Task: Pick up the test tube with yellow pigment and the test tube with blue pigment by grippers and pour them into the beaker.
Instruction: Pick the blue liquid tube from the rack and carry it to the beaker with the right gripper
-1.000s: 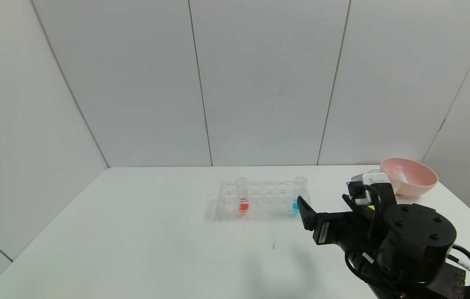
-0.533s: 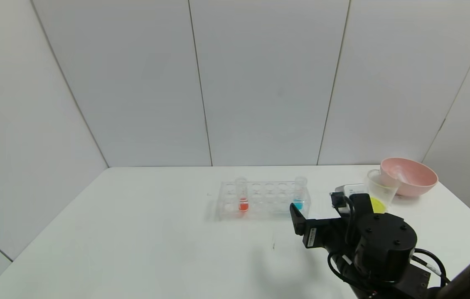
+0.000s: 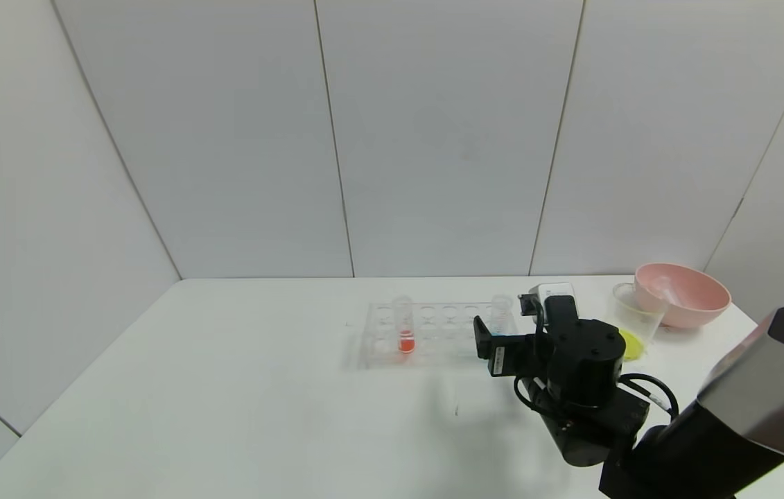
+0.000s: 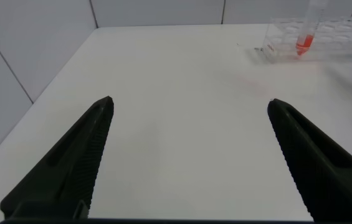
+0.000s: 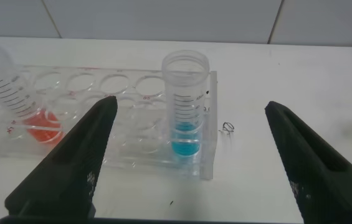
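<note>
The test tube with blue pigment [image 5: 185, 106] stands upright in the rack's [image 3: 433, 333] end hole on the white table [image 3: 260, 395] (grey panelled walls behind). The right claw [image 3: 482, 339] gapes before it; beaker [image 3: 634, 315] at three o'clock; left claw [image 4: 188, 155] spread.

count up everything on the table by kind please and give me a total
Test tubes: 2, the test tube with blue pigment and an orange-red tube
Tube racks: 1
Beakers: 1, the beaker
Bowls: 1, pink bowl
Total: 5
</note>
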You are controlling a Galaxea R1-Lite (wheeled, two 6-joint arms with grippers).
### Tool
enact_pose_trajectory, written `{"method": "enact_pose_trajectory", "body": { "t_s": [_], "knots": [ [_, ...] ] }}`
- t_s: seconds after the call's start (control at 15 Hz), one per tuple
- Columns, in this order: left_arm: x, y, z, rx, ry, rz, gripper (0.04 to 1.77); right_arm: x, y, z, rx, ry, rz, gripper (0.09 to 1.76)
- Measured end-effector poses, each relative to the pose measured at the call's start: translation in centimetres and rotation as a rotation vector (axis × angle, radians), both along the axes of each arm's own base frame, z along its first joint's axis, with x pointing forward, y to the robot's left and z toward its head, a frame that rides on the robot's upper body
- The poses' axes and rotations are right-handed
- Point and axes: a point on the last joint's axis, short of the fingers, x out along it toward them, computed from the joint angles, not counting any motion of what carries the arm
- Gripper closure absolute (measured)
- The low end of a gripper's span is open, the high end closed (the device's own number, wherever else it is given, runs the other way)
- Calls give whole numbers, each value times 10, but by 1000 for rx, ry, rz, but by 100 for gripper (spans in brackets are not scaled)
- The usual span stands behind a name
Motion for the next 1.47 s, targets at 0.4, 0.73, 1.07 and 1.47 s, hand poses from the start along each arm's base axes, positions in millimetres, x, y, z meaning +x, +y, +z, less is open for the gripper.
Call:
{"method": "enact_pose_trajectory", "body": {
  "t_s": [0.4,0.73,1.07,1.47],
  "knots": [
    [0,0,0,0,0,0,5,32,-3,0,11,-2,10,15],
    [0,0,0,0,1,0,5,38,-1,-4,12,-4,7,15],
    [0,0,0,0,0,0,5,38,0,-7,7,2,7,54],
    [0,0,0,0,0,0,5,36,2,-9,4,6,15,135]
  ]
}}
